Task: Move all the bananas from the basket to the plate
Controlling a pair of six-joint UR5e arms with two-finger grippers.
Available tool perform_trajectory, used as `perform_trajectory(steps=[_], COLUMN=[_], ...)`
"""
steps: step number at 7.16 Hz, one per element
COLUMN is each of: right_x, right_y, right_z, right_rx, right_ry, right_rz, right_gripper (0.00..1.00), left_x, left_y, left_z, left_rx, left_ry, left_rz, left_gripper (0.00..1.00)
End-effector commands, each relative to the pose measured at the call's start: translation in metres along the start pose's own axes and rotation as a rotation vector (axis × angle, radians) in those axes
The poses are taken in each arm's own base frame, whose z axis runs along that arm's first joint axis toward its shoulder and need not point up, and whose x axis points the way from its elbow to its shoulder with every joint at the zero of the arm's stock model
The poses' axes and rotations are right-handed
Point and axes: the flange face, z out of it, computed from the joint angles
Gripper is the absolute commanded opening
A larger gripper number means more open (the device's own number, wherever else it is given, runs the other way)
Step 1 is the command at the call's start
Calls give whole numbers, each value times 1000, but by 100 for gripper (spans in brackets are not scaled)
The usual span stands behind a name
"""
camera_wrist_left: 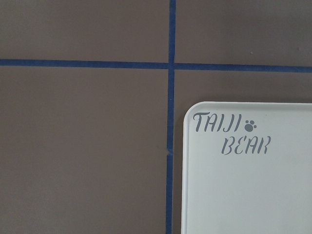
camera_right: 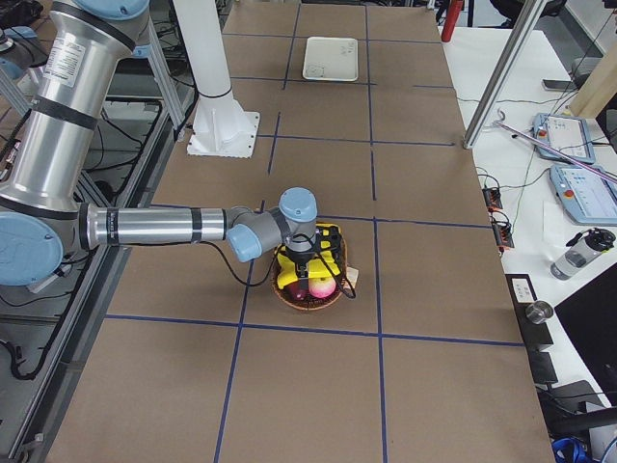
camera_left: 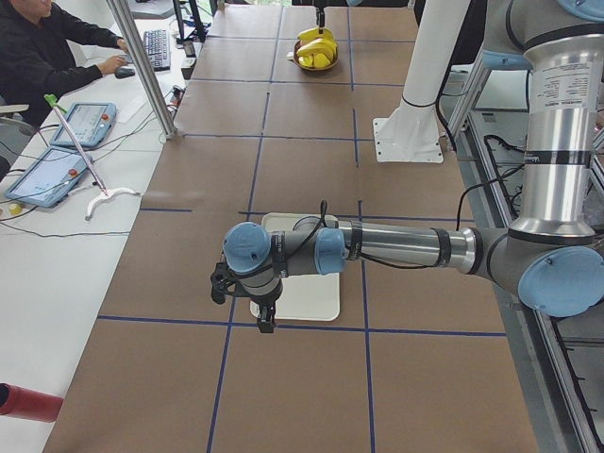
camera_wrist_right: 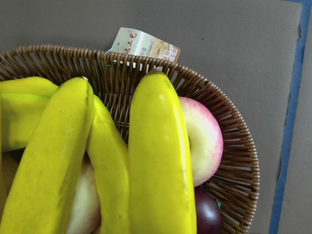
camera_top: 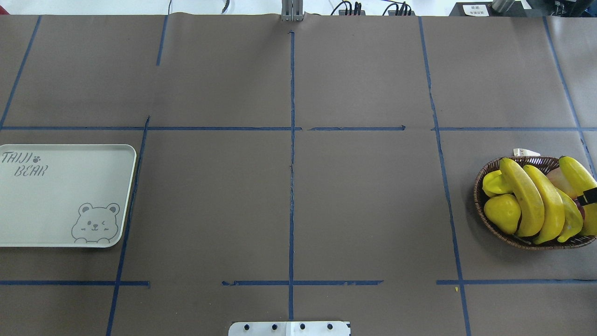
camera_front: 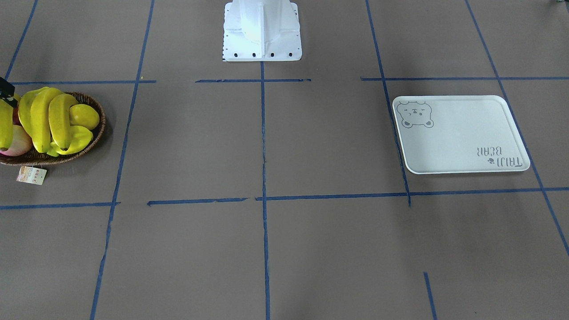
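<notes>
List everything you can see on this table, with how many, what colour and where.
bananas: four, yellow, piled in the basket.
basket: one, brown wicker, robot's right end of the table.
yellow round fruit: two, in the basket.
pink-yellow fruit: at least one, under the bananas.
purple fruit: one, dark, low in the basket.
paper tag: one, beige, beside the basket.
plate: one, white with grey bear print, robot's left end, nothing on it.
table: brown, blue tape lines.
left gripper: black, above the plate's corner.
right gripper: black, over the basket.
</notes>
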Motion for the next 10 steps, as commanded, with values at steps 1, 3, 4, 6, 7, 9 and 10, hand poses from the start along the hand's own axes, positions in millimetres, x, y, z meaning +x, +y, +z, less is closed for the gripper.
perform_trajectory(steps=[1, 3, 4, 6, 7, 9, 10], right_x=[2, 0, -3, -4, -4, -2, 3], right_y=[1, 2, 3, 3, 3, 9, 8], right_z=[5, 7, 10, 11, 10, 1, -17], right_rx=[-12, -19, -25, -27, -26, -17, 12], right_ry=[0, -2, -2, -1, -1, -5, -17], right_rz=[2, -3, -9, -13, -15, -15, 13], right_gripper=[98, 80, 66, 27, 14, 3, 3], left_x=[1, 1, 2, 4, 5, 14, 17], left_y=[-1, -1, -1, -2, -2, -2, -1], left_z=[-1, -1, -1, -2, -2, -9, -12], left_rx=[2, 2, 2, 5, 6, 19, 22], left_ry=[0, 0, 17, 24, 24, 31, 34], left_rz=[2, 2, 1, 2, 3, 15, -1], left_gripper=[100, 100, 100, 100, 100, 100, 100])
